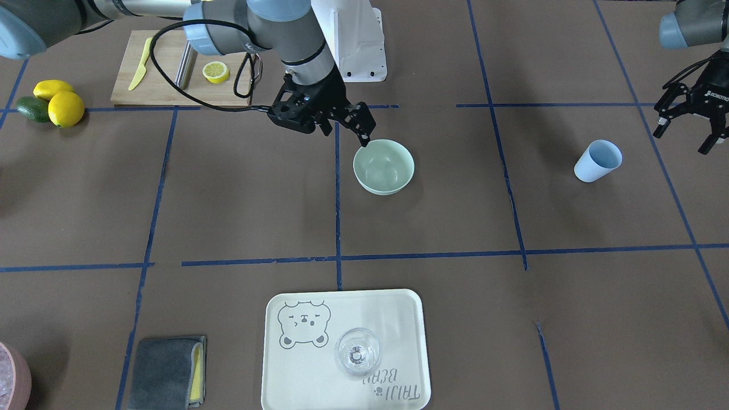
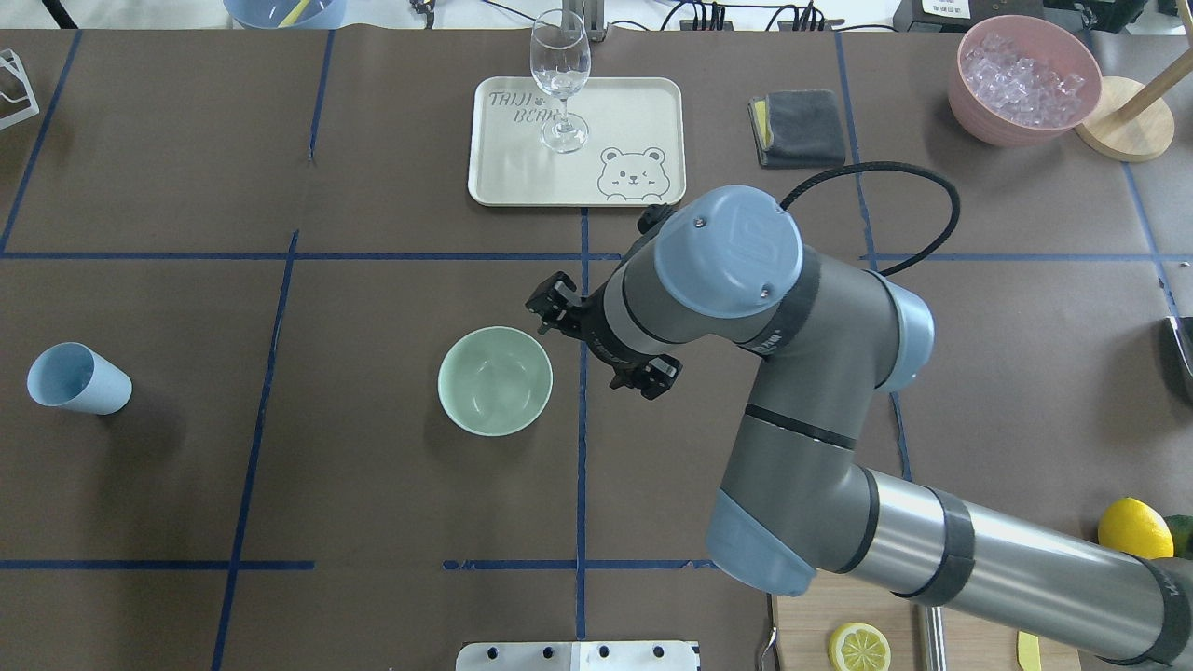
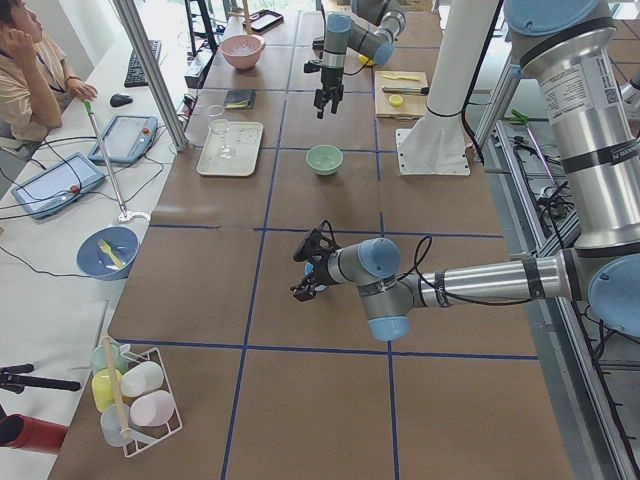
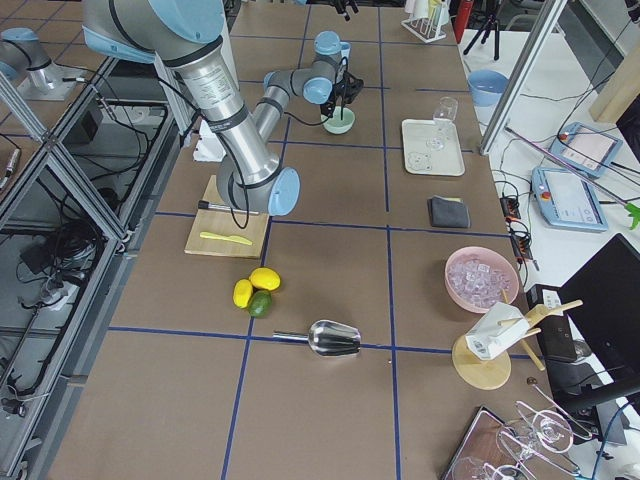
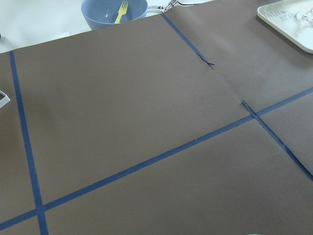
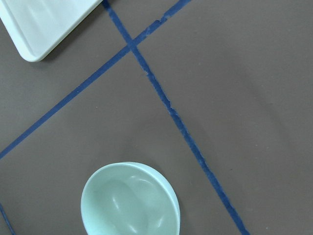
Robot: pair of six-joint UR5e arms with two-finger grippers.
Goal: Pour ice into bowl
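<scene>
The right fingers (image 1: pixel 360 122) are spread wide and hold nothing, just beside the rim of the mint-green bowl (image 1: pixel 383 168), which sits upright mid-surface (image 1: pixel 228 199). Well off to the robot's left, the left fingers (image 1: pixel 712 139) are spread too, empty, near a light blue cup (image 1: pixel 597 161) standing upright. Farther out, a wine glass (image 2: pixel 560 70) stands on a cream tray (image 2: pixel 522 177); a pink container (image 2: pixel 974 112) of clear cubes sits far right

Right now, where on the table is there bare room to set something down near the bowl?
The widest bare patch lies between the bowl and the light blue cup. The strip between bowl and tray is open too. On the bowl's other side hangs the right gripper, and the cutting board and lemons crowd that corner.
</scene>
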